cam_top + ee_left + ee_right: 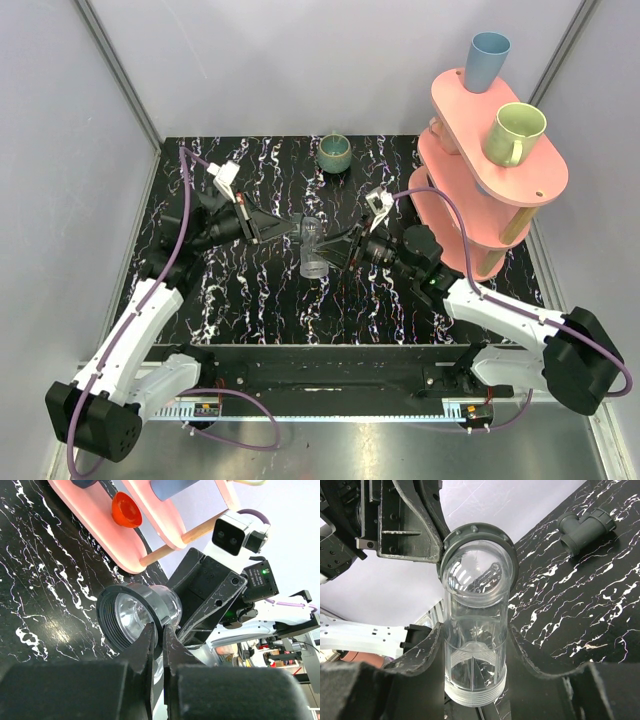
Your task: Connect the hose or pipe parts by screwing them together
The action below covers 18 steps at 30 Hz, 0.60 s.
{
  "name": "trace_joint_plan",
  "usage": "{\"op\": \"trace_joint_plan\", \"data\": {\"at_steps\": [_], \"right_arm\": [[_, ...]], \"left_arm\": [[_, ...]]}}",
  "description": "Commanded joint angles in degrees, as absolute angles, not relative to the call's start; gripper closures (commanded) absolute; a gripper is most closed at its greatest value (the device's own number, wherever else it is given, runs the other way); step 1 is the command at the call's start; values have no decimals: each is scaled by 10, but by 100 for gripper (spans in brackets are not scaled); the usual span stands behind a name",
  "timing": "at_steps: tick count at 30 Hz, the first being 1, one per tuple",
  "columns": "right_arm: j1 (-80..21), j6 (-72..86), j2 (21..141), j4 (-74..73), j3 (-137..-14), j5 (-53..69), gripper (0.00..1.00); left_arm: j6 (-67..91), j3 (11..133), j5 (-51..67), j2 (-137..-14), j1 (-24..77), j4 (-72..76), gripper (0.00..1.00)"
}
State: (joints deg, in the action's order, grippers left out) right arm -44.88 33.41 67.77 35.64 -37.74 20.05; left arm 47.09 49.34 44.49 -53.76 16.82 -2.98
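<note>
The left pincer (160, 628) hides the clear connector's (172, 607) near rim, and the pink rack (102, 530) is cropped above.

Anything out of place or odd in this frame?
One thing: the dark grey pipe fitting lies alone on the table, untouched, while both grippers are on one assembly: the right gripper clamps the clear tube, the left gripper pinches the grey threaded collar at its end. Nothing looks spilled or broken.
</note>
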Motion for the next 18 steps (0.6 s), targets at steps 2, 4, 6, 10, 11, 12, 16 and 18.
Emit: {"op": "trace_joint_plan", "data": {"at_steps": [2,4,6,10,11,12,16,18], "right_arm": [[-436,352,666,389,-367,165,80],[-436,352,667,386,-372,169,76],[-437,350,674,375,-381,179,61],[-437,333,681,334,-403,208,6],[-436,305,680,330,-407,234,0],[-437,282,672,314,-412,242,0],[-436,164,654,266,-430,202,0],[-436,95,660,272,-439,199,0]], "left_arm": [[396,519,438,-523,155,-39,100],[380,523,439,-522,155,-65,100],[379,521,447,-522,155,-68,100],[395,513,454,-520,155,-47,100],[394,512,453,-520,155,-47,100],[393,512,454,-520,155,-48,100],[388,509,461,-523,155,-49,100],[385,506,467,-523,156,-48,100]]}}
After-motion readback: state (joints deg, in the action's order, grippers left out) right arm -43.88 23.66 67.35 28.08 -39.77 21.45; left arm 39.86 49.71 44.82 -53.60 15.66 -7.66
